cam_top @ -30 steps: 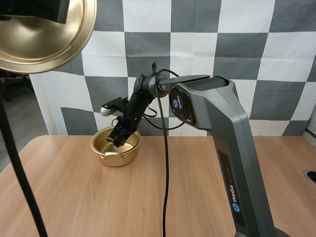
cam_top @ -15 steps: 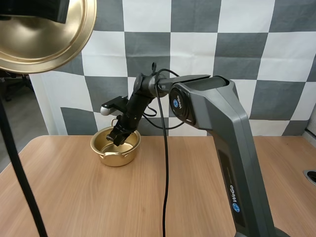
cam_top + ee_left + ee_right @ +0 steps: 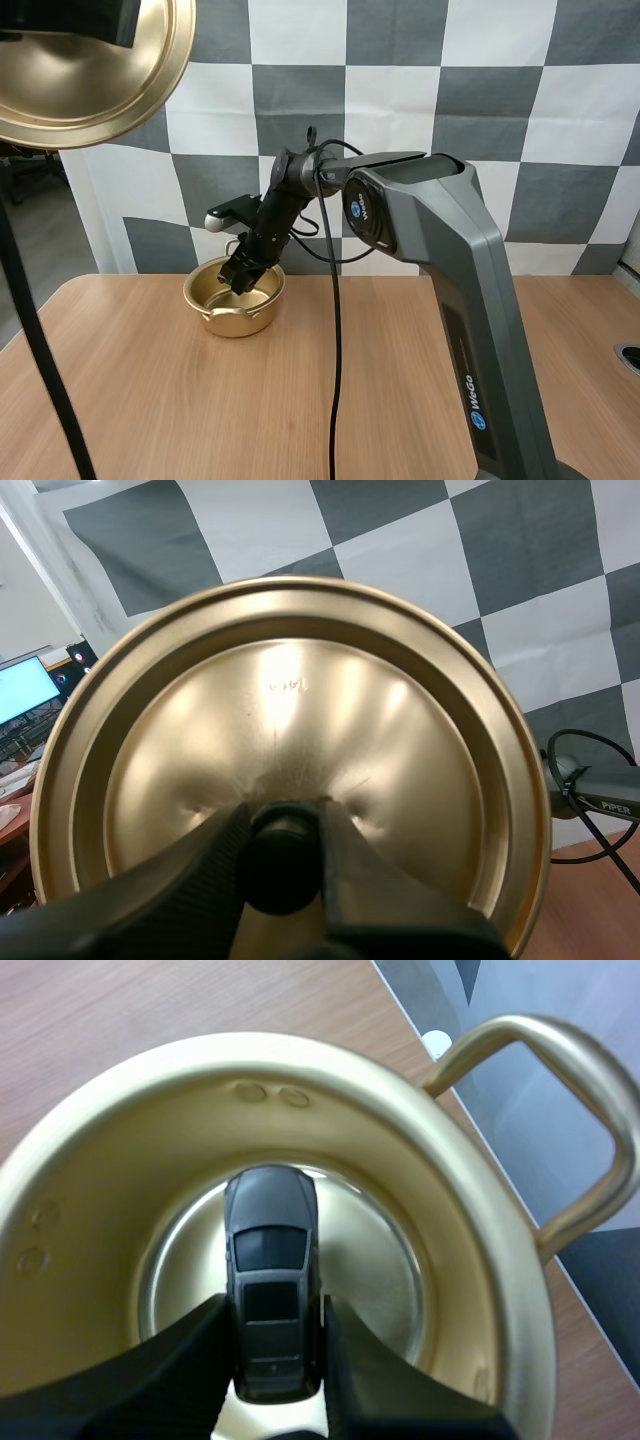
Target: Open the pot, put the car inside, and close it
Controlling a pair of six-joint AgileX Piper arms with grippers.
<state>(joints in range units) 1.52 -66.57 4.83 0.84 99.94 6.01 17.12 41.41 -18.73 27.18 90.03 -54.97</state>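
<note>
A brass pot [image 3: 234, 299] stands open on the wooden table, left of its centre. My right gripper [image 3: 238, 281] reaches down into the pot's mouth. In the right wrist view its fingers [image 3: 190, 1370] pinch a small dark grey toy car [image 3: 271, 1277], which hangs inside the pot [image 3: 110, 1200] just above the bottom. The brass lid [image 3: 85, 70] is held high above the table at the upper left. My left gripper [image 3: 283, 865] is shut on the lid's black knob [image 3: 281, 863], with the lid [image 3: 290, 730] turned so its top faces the camera.
The right arm's grey base and upper link [image 3: 455, 330] rise from the table's front right and span toward the pot. The pot has a loop handle [image 3: 560, 1110] on its rim. Bare wooden tabletop [image 3: 200, 410] lies in front of the pot.
The right gripper with the car has barely shifted over the pot's mouth. The lid stays still in the left gripper.
</note>
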